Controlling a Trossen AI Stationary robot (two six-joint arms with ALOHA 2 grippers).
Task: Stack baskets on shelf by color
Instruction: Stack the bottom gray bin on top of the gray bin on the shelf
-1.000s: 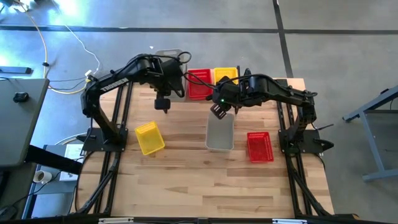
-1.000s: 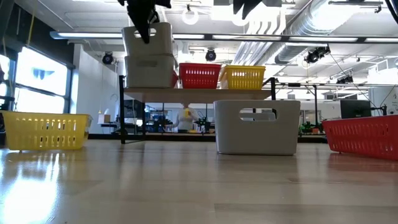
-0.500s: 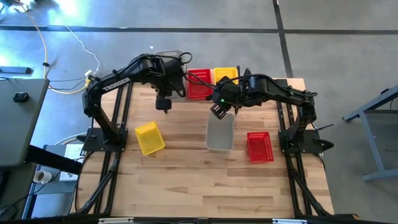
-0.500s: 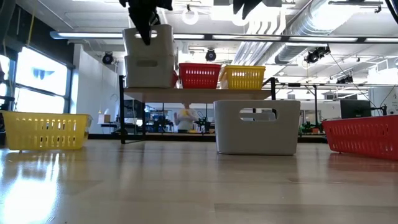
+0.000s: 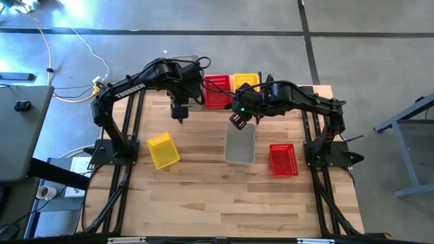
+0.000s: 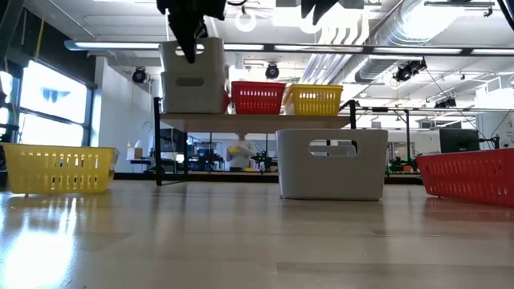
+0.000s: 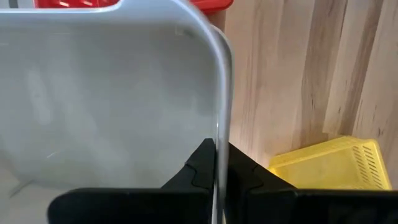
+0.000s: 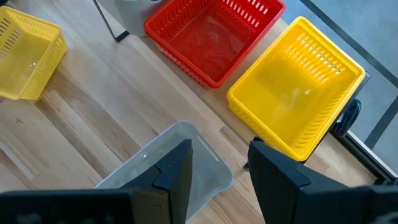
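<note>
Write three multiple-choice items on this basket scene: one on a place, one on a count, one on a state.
1. Where is the red basket on the shelf?
A. Between the grey stack and the yellow basket
B. At the far end
C. Under the shelf

2. How many baskets stand on the tabletop?
A. One
B. Three
C. Five

3. What is the left tool doing?
A. Hanging open
B. Gripping a grey basket's wall
C. Holding a yellow basket

A: the low view shows it in the middle.
B: one yellow, one grey, one red lie below.
B: the left wrist view shows its fingers pinching the grey basket.
</note>
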